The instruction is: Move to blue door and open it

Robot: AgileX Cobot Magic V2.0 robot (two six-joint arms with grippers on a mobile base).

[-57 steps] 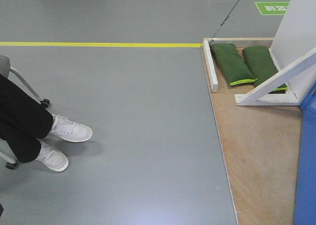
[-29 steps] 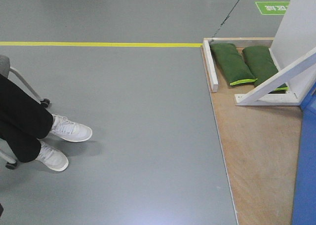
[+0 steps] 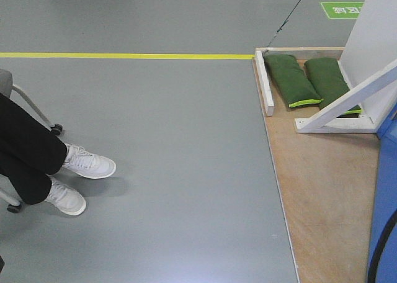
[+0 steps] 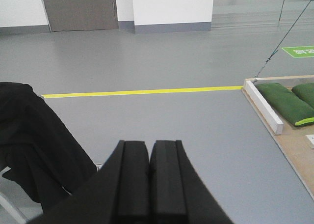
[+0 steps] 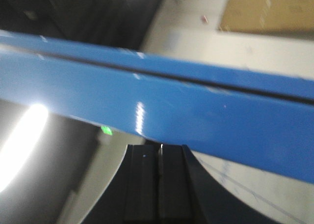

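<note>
The blue door [image 3: 386,196] shows as a glossy blue strip at the right edge of the front view, standing on a wooden base [image 3: 329,190]. In the right wrist view the blue door [image 5: 206,118] fills a slanted band with a dark seam across it. My right gripper [image 5: 160,146] is shut and empty, its tips close under the blue surface. The handle and lock are out of view. My left gripper [image 4: 148,144] is shut and empty, held over the grey floor, away from the door.
A seated person in black trousers and white shoes [image 3: 87,164] is at the left, also as black cloth [image 4: 34,140]. Two green sandbags [image 3: 291,78] and white frame braces [image 3: 347,103] sit on the base. A yellow floor line [image 3: 124,56] runs across.
A dark curved shape has come into the bottom right corner of the front view, in front of the blue door. The rest of the scene has not moved.
</note>
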